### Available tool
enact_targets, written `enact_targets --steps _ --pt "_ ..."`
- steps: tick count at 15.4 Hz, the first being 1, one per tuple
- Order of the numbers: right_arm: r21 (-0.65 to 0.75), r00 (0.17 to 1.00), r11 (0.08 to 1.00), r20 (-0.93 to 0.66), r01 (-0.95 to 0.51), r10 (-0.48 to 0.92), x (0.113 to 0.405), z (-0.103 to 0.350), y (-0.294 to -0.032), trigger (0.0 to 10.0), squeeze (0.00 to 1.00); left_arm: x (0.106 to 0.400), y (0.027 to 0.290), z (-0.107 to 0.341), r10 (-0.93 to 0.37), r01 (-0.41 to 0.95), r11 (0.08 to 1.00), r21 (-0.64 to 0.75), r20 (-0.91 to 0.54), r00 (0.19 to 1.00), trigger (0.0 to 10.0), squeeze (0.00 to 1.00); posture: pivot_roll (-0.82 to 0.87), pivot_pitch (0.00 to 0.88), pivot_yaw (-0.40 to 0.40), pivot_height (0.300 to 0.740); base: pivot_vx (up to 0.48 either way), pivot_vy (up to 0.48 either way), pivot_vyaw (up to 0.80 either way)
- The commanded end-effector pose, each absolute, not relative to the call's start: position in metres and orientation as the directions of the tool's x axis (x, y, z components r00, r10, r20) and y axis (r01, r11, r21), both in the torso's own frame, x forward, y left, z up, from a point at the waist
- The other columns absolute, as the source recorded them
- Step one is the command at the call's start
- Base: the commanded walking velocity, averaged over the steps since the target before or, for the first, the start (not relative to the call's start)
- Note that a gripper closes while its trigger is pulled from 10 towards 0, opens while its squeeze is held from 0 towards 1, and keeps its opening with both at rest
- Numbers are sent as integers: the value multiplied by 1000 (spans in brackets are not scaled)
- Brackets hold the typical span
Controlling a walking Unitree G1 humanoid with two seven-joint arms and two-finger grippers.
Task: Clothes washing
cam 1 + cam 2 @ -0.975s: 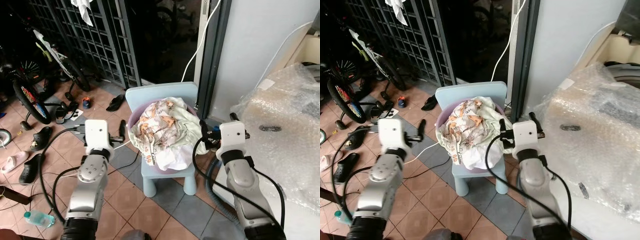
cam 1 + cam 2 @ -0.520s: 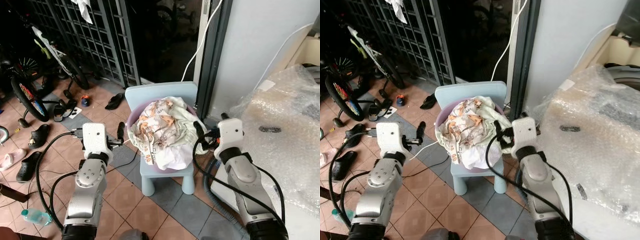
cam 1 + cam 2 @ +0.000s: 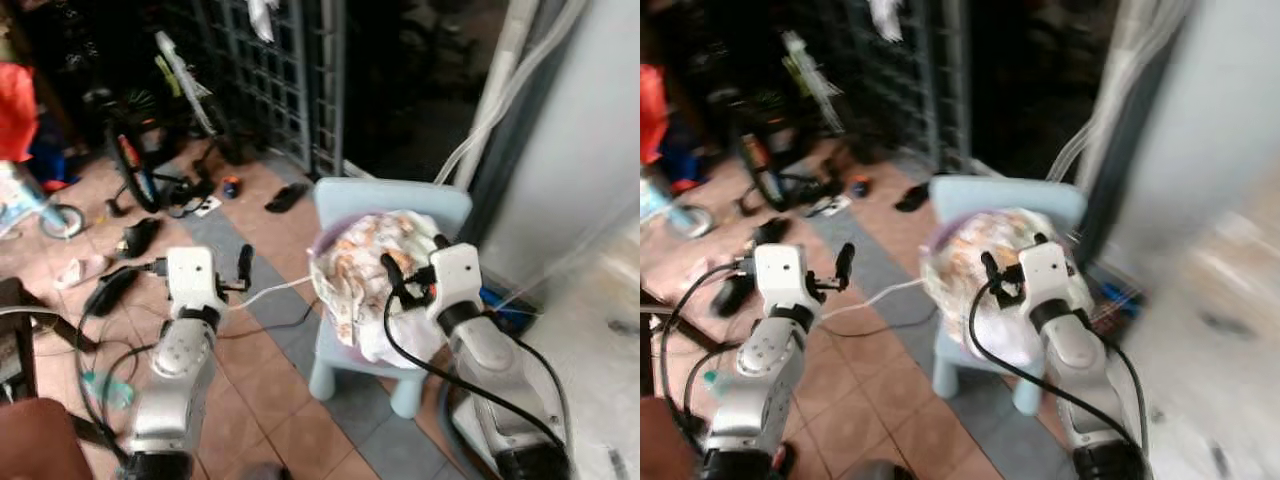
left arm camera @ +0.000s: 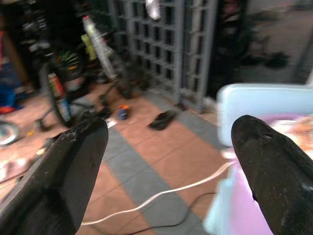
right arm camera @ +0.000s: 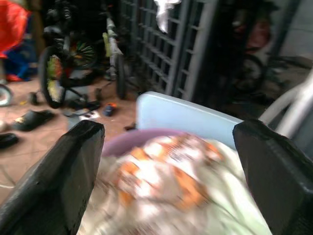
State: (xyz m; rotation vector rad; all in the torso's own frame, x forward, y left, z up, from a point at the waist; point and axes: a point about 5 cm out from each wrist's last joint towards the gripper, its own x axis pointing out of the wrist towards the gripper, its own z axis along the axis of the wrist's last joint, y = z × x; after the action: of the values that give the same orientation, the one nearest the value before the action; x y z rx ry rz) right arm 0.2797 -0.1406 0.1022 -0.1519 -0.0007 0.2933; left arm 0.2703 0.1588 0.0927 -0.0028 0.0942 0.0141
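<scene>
A heap of clothes (image 3: 368,268), white with orange print and pale green, fills a purple basin (image 5: 122,142) that stands on a light blue child's chair (image 3: 395,196). My right gripper (image 3: 412,262) is open at the heap's right side, its fingers spread just above the cloth and holding nothing. My left gripper (image 3: 238,272) is open over the tiled floor to the left of the chair, apart from the basin. In the left wrist view the chair back (image 4: 264,98) and the basin's edge lie beyond the fingers (image 4: 73,156).
A white cable (image 3: 272,292) runs across the floor (image 3: 262,372) to the chair. Bicycles (image 3: 140,160), sandals (image 3: 288,197) and a metal grille gate (image 3: 290,70) are at the back left. A water bottle (image 3: 104,388) lies by my left arm. A white wall (image 3: 600,150) is on the right.
The whole picture has swung and is blurred, so the camera has moved. My right gripper has come in over the heap's right side. The left gripper stays out by the chair's left.
</scene>
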Motion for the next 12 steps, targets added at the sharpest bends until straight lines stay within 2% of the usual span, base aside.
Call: enact_targets --steps 1,8,12 --pt "-144 957 947 -40 -289 286 277 99 -143 10000 0 274 155 98 -6 5 1000 -7 -79 997 10000 0 -61 0 86 740 401 0 0" --pt "-168 964 950 -81 -265 254 281 97 -144 10000 0 273 154 96 -14 14 1000 -4 -94 995 10000 0 -61 0 87 740 348 0 0" --pt "-202 953 953 -249 -226 173 282 80 -152 10000 0 259 153 93 -8 8 1000 -6 -151 988 10000 0 -17 52 55 740 0 0 0"
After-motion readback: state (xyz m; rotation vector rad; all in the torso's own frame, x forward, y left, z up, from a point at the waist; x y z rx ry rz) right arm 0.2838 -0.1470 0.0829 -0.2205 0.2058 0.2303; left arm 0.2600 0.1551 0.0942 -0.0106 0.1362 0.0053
